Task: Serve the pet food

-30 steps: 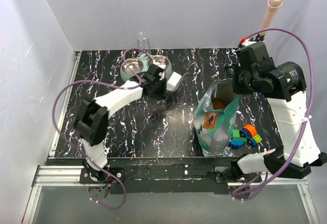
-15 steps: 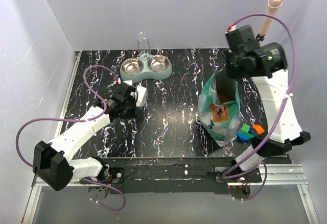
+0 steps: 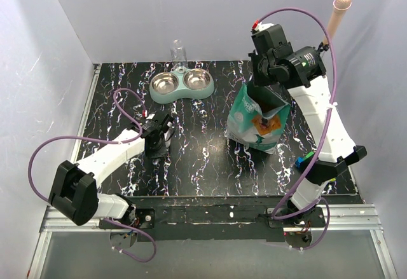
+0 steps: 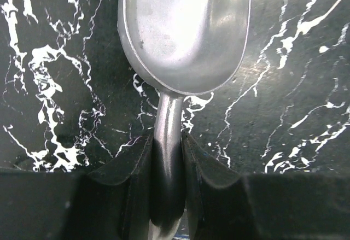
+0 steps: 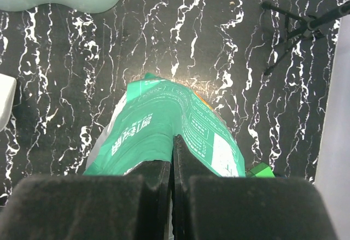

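My left gripper [image 3: 157, 138] sits low over the table [image 3: 210, 158], left of centre. In its wrist view the jaws are clamped on the handle of the scoop [image 4: 183, 32]. The scoop's grey metal hollow faces the camera and points away from the fingers [image 4: 136, 169]. The bowl [image 3: 180, 88] stands at the back, well apart from that gripper, and both of its cups show steel. Right of centre the bag [image 3: 255, 126] leans, its top pinched by my right gripper [image 3: 264, 92]. That wrist view shows both jaws shut tight on the bag's upper edge. The pet food is inside the bag, and I cannot pick out pellets for certain. I cannot tell whether the bag's base touches the table. Some coloured blocks [image 3: 305, 159] lie by the right arm
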Robot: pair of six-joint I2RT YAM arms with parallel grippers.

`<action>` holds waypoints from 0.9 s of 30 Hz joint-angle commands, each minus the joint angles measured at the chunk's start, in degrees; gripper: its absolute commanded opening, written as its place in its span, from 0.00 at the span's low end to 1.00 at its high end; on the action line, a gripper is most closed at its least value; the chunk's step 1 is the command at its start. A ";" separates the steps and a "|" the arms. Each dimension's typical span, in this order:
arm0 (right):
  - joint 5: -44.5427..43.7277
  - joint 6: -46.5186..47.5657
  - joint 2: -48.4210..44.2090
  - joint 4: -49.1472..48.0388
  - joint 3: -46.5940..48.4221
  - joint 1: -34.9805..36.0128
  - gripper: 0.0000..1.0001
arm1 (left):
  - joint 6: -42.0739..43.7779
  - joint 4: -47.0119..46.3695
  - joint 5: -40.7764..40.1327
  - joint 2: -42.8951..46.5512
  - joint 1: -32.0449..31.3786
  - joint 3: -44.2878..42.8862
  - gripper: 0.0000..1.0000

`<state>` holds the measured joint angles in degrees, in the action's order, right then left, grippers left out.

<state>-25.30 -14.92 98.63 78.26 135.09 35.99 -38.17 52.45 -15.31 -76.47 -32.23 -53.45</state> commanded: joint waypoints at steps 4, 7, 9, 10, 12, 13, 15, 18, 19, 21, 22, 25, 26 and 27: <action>2.09 0.94 -5.73 -12.34 1.50 -1.88 0.01 | -1.73 0.81 0.45 2.11 0.41 0.28 0.46; 2.36 0.24 -6.17 -12.08 0.45 -2.67 0.01 | -2.08 2.56 1.33 4.21 0.59 -0.68 0.71; 2.62 -1.16 -6.26 -11.47 0.09 -3.46 0.01 | -1.99 4.76 2.03 5.36 0.50 -2.96 0.79; 2.80 -1.51 -6.43 -11.29 0.18 -3.82 0.01 | -1.91 5.99 2.30 5.80 0.41 -4.19 0.80; 3.06 -2.22 -6.26 -10.59 1.31 -4.17 0.01 | -1.56 6.70 3.61 7.46 0.41 -7.18 0.82; 3.15 -2.74 -5.73 -9.63 2.28 -4.43 0.01 | -0.77 6.18 5.54 8.60 0.41 -8.15 0.80; 3.59 -4.93 -4.50 -6.82 4.91 -4.96 0.01 | 0.20 2.68 10.45 10.19 0.41 -9.04 0.74; 4.73 -8.53 -4.41 -5.84 5.72 -5.05 0.01 | -0.49 -5.92 21.68 10.29 0.32 -7.99 0.60; 5.17 -10.29 -4.50 -5.75 5.45 -5.31 0.01 | -1.63 -10.74 25.64 9.94 -0.02 -6.59 0.56; 7.53 -13.28 -4.85 -5.49 4.93 -5.84 0.01 | -5.57 -20.14 29.97 8.62 -2.56 -3.69 0.48; 8.24 -14.60 -5.11 -5.31 4.57 -6.10 0.01 | -6.64 -25.41 30.60 6.79 -4.49 -2.20 0.45; 10.44 -17.16 -5.90 -5.40 3.34 -6.81 0.01 | -11.99 -35.80 30.78 -0.24 -10.56 -0.61 0.38; 11.05 -17.51 -6.17 -5.40 3.34 -6.89 0.01 | -14.71 -38.44 30.87 -3.13 -11.97 -0.25 0.36; 11.58 -17.86 -6.26 -5.22 3.51 -7.16 0.01 | -17.00 -41.26 30.43 -6.03 -13.02 0.01 0.34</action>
<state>-16.43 -26.87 97.78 79.59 135.33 29.69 -45.91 28.60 10.20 -73.84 -40.45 -55.72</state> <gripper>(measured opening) 0.029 0.371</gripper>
